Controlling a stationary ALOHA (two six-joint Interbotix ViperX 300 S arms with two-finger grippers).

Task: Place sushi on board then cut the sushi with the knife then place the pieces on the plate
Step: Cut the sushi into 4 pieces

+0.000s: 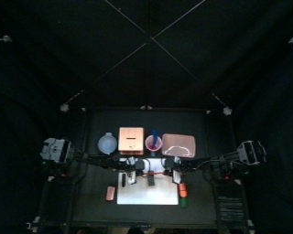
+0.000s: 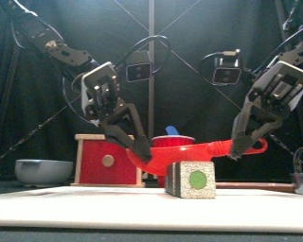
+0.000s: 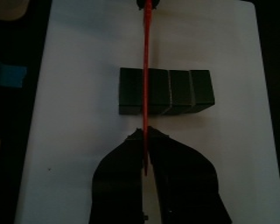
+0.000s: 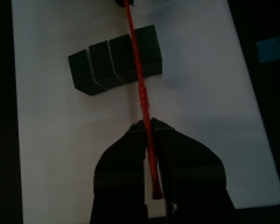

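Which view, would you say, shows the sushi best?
Left wrist view: the sushi lies square, seams plain, under the knife. Right wrist shows it slanted; front, only its end; top, barely.

Left gripper (image 2: pixel 144 156), right gripper (image 2: pixel 230 149) seemingly clamped

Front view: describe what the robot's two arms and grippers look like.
The left arm and right arm are black and jointed. The left gripper and right gripper each have two long, dark, tapering jaws under a pale cross-plate.
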